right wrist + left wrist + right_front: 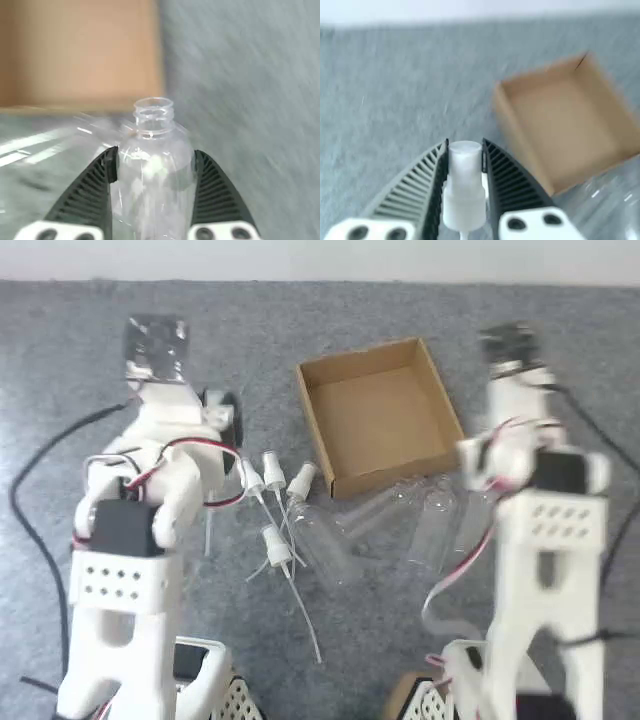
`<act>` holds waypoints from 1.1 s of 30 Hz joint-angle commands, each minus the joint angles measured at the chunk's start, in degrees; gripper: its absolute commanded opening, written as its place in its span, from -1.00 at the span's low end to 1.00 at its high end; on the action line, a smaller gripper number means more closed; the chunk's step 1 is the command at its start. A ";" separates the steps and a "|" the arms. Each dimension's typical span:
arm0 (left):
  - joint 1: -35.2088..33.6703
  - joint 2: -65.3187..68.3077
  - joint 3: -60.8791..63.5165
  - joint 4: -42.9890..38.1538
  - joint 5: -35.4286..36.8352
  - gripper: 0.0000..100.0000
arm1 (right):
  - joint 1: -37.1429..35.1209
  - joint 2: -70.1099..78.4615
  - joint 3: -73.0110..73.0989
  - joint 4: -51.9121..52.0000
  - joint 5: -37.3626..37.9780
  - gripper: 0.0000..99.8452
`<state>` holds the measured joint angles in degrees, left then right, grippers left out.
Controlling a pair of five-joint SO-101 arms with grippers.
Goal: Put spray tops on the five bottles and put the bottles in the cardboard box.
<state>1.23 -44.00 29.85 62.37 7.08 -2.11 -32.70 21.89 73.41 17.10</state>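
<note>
Left claw (465, 146) pinching a white spray top (465, 182), ribbed dark fingers (427, 185) pressed against both sides of it, round head poking out past the fingertips. Held up off the grey tabletop (395, 90), box (565, 120) ahead and off to one side. In the high view, left arm (150, 490) bent over the near left part of the tabletop, a thin tube (208, 532) hanging down beside it.

Right claw (152, 152) clamped on a clear bottle (152, 172), gripping the body from both sides. Threaded neck bare and open, pointing away past the fingertips toward the box's wall. Plain clear plastic, smooth sides. In the high view, right arm (545, 530) standing at the near right, just beside the box's near right corner.

Box of plain brown cardboard, open side up, sitting on the tabletop between the two arms and farther back. Bare brown floor showing inside.

Just in front of its near wall, other bottles (435, 520) lying on their sides, close together, between box and right arm. Middle bottle (328, 540) lying more toward the centre, a white top at its far end; cannot tell whether screwed on. Left of that, loose tops (273, 470) scattered on the tabletop, long thin tubes trailing toward the near edge, some crossing.
</note>
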 commanded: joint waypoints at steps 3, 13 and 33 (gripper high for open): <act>5.54 -1.58 -19.21 0.09 8.09 -0.98 | -21.49 -16.04 9.49 -7.69 -2.20 -0.99; 5.45 -1.93 -20.70 -8.97 23.74 -0.98 | -37.85 -27.12 28.31 -21.93 -7.21 -0.99; 0.70 -2.02 -8.48 -21.36 29.01 -0.98 | -40.75 -30.02 29.27 -20.53 -7.30 -0.99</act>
<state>2.02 -44.35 22.81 42.33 35.21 -42.37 -61.10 51.34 53.27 10.51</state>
